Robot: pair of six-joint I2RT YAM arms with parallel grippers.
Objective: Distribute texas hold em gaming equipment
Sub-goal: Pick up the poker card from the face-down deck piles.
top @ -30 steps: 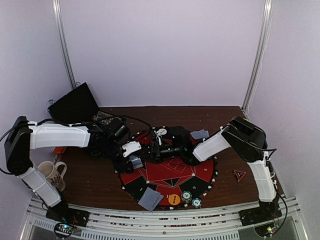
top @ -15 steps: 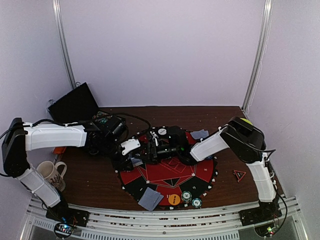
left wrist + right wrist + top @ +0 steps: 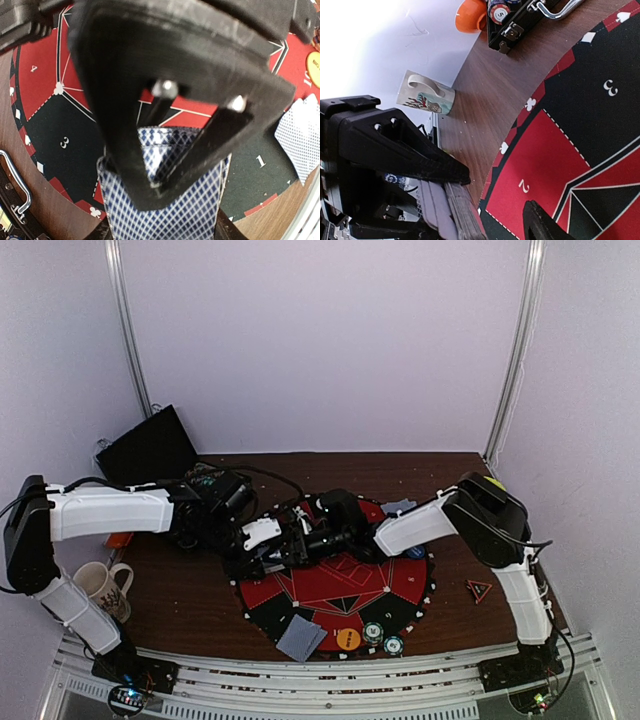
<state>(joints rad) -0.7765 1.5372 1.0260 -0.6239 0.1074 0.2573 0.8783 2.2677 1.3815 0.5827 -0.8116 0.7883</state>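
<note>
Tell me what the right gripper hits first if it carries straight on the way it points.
Likely the card deck held in the left gripper, right ahead of the right gripper; depth is unclear.

The right pincer (image 3: 288, 543) has slid further left across the red mat (image 3: 330, 585). It was apart from the left pincer (image 3: 262, 548) a second ago and now crowds right up against it, with one black finger (image 3: 165, 100) lying over the deck of cards (image 3: 165, 215) held there. The left pincer has drawn back a little toward its own side. Behind the right pincer, the forearm has swung off a small blue disc (image 3: 415, 552), and it now hides more of a grey-blue card (image 3: 402, 506).
</note>
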